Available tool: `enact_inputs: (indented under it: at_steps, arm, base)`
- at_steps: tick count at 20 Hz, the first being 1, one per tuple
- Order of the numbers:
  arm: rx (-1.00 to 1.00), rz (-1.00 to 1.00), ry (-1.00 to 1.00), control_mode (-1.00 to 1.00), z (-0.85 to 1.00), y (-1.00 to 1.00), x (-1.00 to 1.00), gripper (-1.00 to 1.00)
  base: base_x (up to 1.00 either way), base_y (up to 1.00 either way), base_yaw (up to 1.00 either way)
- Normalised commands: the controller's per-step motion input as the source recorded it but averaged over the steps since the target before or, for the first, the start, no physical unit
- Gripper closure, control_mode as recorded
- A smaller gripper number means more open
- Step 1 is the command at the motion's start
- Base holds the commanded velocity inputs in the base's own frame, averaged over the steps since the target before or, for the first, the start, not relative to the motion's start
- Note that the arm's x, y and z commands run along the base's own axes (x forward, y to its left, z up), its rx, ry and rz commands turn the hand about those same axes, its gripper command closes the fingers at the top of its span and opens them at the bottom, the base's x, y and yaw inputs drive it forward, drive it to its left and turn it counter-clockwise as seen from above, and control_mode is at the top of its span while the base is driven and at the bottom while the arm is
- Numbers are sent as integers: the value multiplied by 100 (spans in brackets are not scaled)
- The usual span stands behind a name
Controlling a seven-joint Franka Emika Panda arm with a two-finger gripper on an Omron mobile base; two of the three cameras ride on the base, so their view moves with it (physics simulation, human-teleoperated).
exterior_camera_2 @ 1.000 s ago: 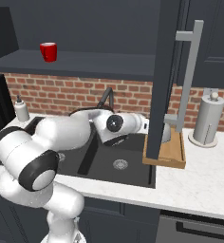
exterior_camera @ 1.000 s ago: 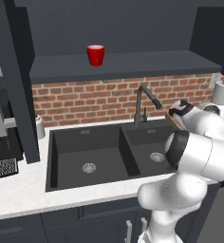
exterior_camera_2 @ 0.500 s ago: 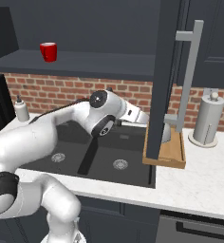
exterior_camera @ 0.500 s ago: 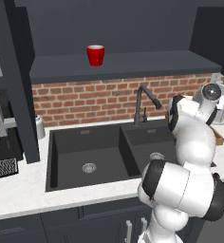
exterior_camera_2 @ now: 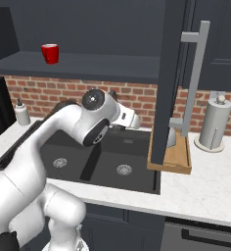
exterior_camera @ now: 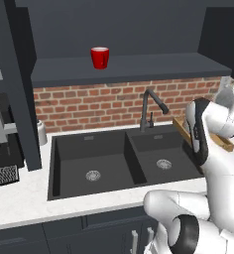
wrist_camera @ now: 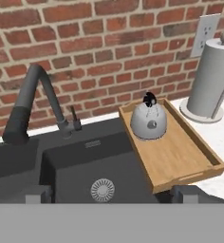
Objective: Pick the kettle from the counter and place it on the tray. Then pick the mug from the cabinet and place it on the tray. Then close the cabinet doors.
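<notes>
Now kettle (wrist_camera: 149, 121) sits on tray (wrist_camera: 190, 163), centre frame | your gripper (wrist_camera: 111, 193) wide, empty | mug (exterior_camera: 99, 57) upper shelf waits.

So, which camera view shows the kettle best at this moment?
The hand view shows it best: the kettle stands whole and unobstructed at the far end of the tray, with its dark knob on top. In the right base view the open cabinet door covers most of it. The left base view gives nothing clear of it.
</notes>
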Motion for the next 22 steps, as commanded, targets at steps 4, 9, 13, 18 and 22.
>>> enact_inputs:
  at_steps: [4, 9, 13, 18, 22]
  arm:
    - [0, 14, -1, -100, 11, 46, -71, -100]
    - [0, 2, 2, -100, 31, 50, -53, -100]
    - [0, 0, 1, -100, 39, 49, -47, -100]
    - [0, 1, 0, -100, 38, 49, -46, -100]
    - [0, 12, -6, -100, 37, 52, -37, -100]
  base:
    - [0, 0, 0]
    - [0, 0, 0]
    - [0, 0, 0]
    - [0, 0, 0]
    - [0, 0, 0]
